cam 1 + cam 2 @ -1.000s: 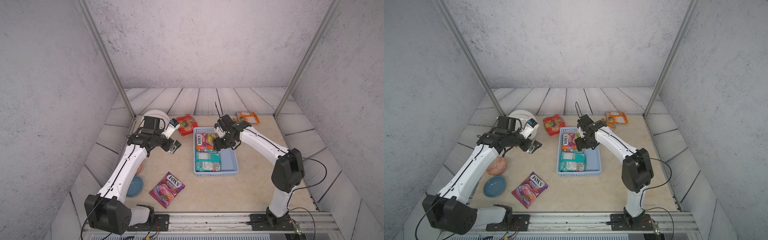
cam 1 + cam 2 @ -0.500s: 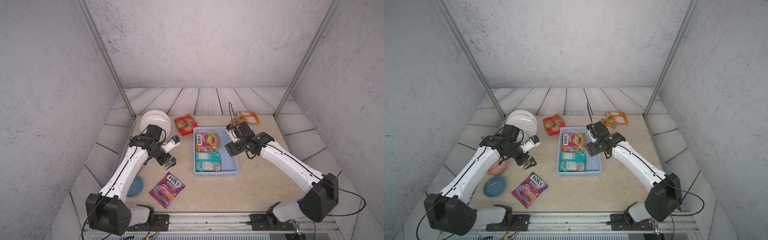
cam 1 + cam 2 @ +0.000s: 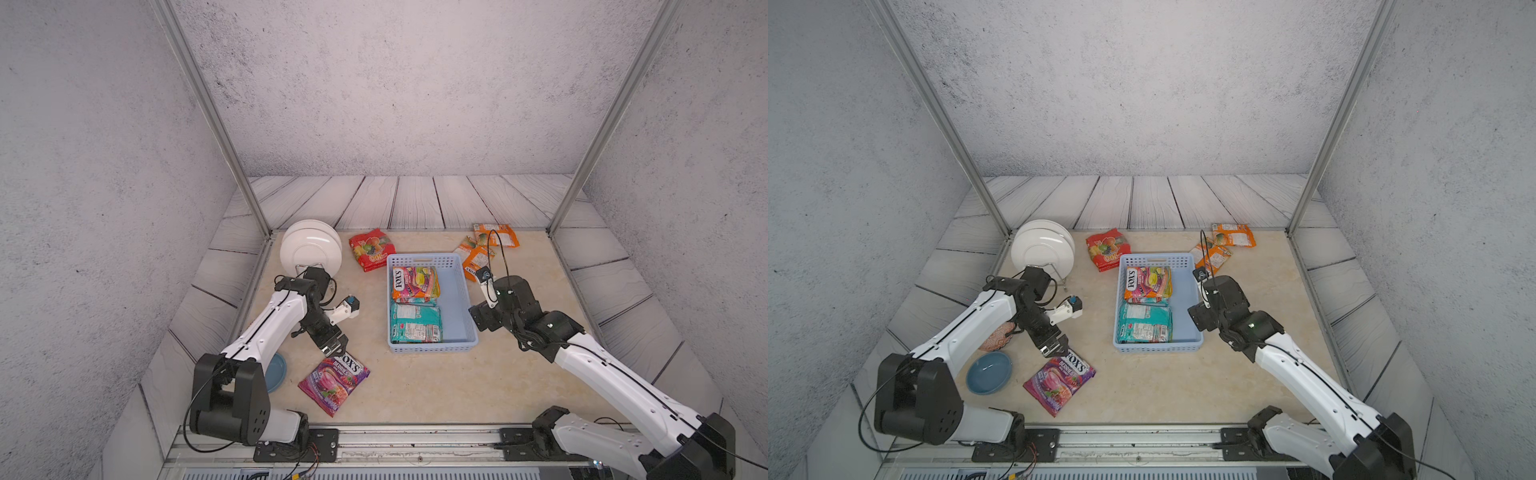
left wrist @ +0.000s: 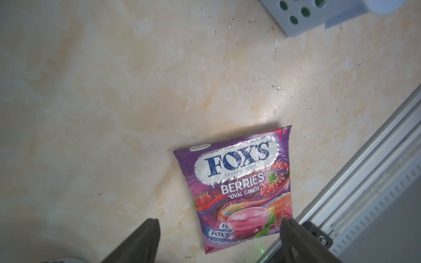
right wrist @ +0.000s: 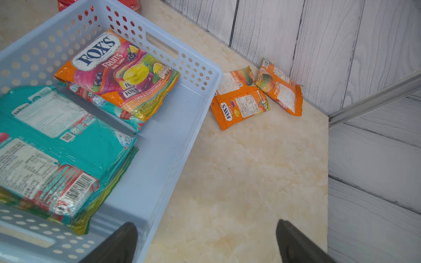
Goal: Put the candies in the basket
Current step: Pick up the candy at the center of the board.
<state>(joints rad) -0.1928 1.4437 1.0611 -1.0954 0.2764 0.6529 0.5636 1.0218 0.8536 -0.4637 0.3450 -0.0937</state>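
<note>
Both left end effector and right end effector gape; purple bag lies diagonal, FOX'S end toward basket

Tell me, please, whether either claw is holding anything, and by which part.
Nothing is held: left claw open over the purple bag, right claw open by the basket.

The perforated basket is pale blue; there are an orange bag, teal bag, purple bag.
</note>
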